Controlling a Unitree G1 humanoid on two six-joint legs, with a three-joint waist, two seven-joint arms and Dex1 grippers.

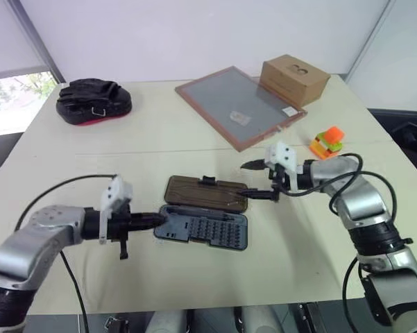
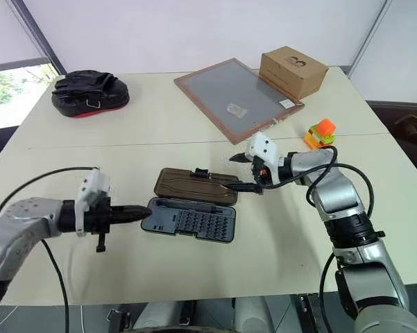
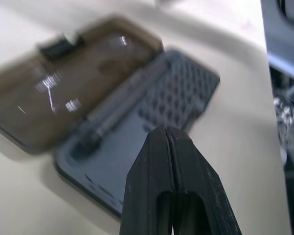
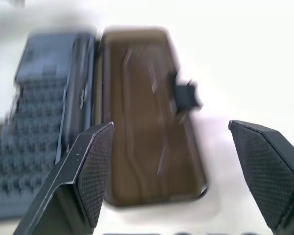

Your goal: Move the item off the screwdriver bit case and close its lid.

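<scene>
The lid (image 1: 206,193), mid-frame, looks light, stiff and slick, best tipped by its latch edge; right gripper (image 1: 261,180) gapes empty, left gripper (image 1: 158,219) pinched together.

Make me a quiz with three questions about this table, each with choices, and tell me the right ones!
1. Where is the toy block stack?
A. on the lid
B. on the table, apart from the case, near the cardboard box
C. on the black bag

2. What colour is the lid?
A. see-through brown
B. white
C. bright red

3. How is the screwdriver bit case now?
A. shut
B. open, lid lying flat beside the tray
C. standing on its edge

Answers: 1 B, the orange and green stack sits on the bare tabletop off to the robot's right. 2 A, it is brown-tinted with a black latch. 3 B, the rows of bits lie uncovered.
</scene>
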